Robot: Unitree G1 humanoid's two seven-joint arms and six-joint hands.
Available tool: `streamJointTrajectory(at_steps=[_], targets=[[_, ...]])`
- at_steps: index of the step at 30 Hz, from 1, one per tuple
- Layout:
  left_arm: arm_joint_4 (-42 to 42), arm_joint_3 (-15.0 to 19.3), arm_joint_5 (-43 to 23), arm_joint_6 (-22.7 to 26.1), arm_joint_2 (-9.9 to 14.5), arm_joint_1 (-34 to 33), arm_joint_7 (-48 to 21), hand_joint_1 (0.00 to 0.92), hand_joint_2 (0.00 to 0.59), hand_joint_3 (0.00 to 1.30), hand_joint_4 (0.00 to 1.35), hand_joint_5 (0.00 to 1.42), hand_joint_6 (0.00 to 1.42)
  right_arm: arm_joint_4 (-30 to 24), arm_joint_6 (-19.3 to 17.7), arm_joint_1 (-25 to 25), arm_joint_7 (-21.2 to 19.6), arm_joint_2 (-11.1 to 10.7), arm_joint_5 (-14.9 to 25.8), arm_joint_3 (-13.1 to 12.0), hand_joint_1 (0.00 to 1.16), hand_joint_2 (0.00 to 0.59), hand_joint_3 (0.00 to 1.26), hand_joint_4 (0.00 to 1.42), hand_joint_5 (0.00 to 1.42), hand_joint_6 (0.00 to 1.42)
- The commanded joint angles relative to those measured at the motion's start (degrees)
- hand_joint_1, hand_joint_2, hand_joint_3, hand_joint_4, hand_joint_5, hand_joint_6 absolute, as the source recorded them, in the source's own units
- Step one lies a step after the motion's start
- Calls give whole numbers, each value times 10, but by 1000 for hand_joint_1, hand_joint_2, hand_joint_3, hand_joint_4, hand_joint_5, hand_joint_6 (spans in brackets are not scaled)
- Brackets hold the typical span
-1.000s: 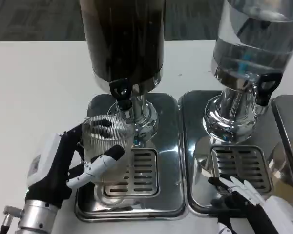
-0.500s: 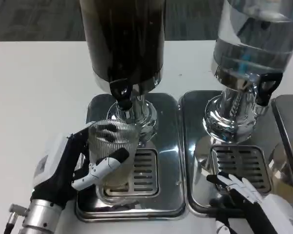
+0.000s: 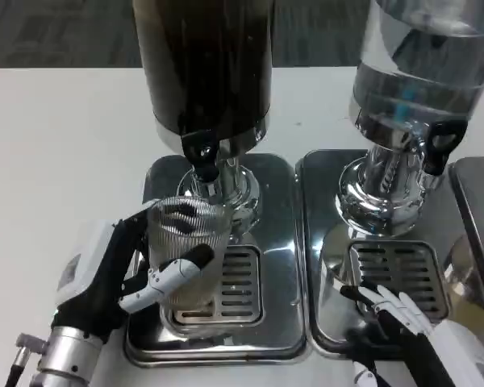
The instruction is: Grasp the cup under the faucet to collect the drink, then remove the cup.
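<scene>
Left robot hand (image 3: 137, 270) grips the cup (image 3: 187, 250): the white-and-black thumb lies across the front of the ribbed clear wall, the fingers lie behind it. Cup upright, over the slotted grate (image 3: 235, 284) of the left drip tray (image 3: 218, 339), directly below the black faucet (image 3: 200, 153) of the dark drink dispenser (image 3: 203, 64). Whether the cup base touches the grate or sits just above it cannot be told from this angle. No stream visible between faucet and cup; liquid level inside the cup not readable through the ribbing.

Right robot hand (image 3: 403, 322) lies at the near edge of the right drip tray (image 3: 323, 242), fingers spread and extended toward that tray's grate (image 3: 397, 274), holding nothing. Above it stands the clear dispenser (image 3: 423, 64) with its own black tap (image 3: 440, 145) on a chrome pedestal.

Both trays rest side by side on the white surface (image 3: 56, 145). Edge of a third tray (image 3: 477, 210) at far right.
</scene>
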Motion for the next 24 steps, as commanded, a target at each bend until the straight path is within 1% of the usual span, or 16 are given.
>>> streamJointTrajectory(at_steps=[1,3,5,8,9,13,15,24], targets=[[5,-4,12,-23,5,-19,14,148,149,479,519,767,850,-4,2,7,-9,2,-4,0,534,586,169,76,26,215],[7,-6,16,-22,4,-23,13,148,149,476,517,753,829,-5,1,8,-10,3,-4,0,535,586,169,76,26,215],[7,-9,24,-22,4,-25,12,144,145,476,502,687,722,-6,2,9,-9,3,-3,0,537,586,169,76,26,215],[4,-14,38,-15,8,-25,12,121,145,432,444,582,543,-6,3,11,-8,3,-2,0,539,586,169,76,27,216],[3,-15,42,-14,9,-25,13,114,144,427,428,562,513,-6,3,11,-8,3,-3,0,539,586,169,76,29,216],[4,-19,51,-7,13,-26,10,101,146,404,408,531,473,-4,4,12,-7,4,0,2,542,586,169,76,35,216],[4,-21,50,-4,14,-27,7,92,136,391,383,515,459,-3,4,12,-7,4,1,2,543,586,169,76,36,216],[-6,-25,50,8,23,-24,3,70,131,358,341,442,380,2,5,10,-9,7,2,7,547,586,169,76,39,216]])
